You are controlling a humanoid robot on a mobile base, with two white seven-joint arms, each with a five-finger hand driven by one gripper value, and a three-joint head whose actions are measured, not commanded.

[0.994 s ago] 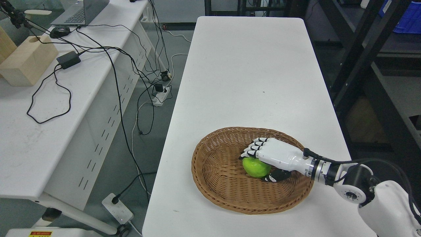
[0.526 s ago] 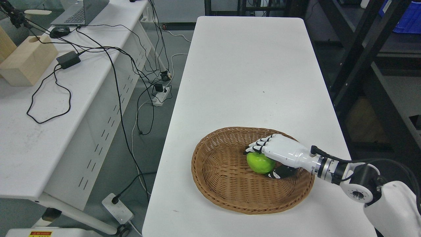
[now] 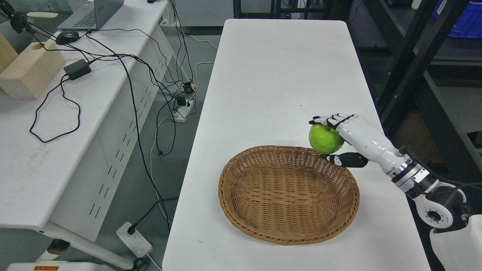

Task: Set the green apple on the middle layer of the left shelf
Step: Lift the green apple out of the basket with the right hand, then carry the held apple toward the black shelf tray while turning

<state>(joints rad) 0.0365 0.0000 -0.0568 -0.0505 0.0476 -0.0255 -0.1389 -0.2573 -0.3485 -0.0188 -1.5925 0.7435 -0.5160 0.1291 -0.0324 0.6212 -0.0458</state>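
Note:
The green apple (image 3: 324, 139) is held in my right hand (image 3: 340, 137), raised above the far right rim of the wicker basket (image 3: 263, 226). The white fingers (image 3: 331, 119) curl over the apple's top and the dark thumb sits under it. The basket stands empty on the white table (image 3: 278, 75) near its front. My right arm comes in from the lower right corner. My left arm is out of view. A dark metal shelf (image 3: 414, 56) stands along the right side of the table.
A second white table (image 3: 45, 143) at the left carries a laptop (image 3: 92, 15), a wooden block (image 3: 28, 71), a power brick (image 3: 77, 68) and trailing black cables. Power strips lie on the floor between the tables. A blue bin (image 3: 465, 22) sits on the shelf.
My right hand closed on the apple in the basket, then lifted it up and to the right, out of the basket. The basket now holds nothing.

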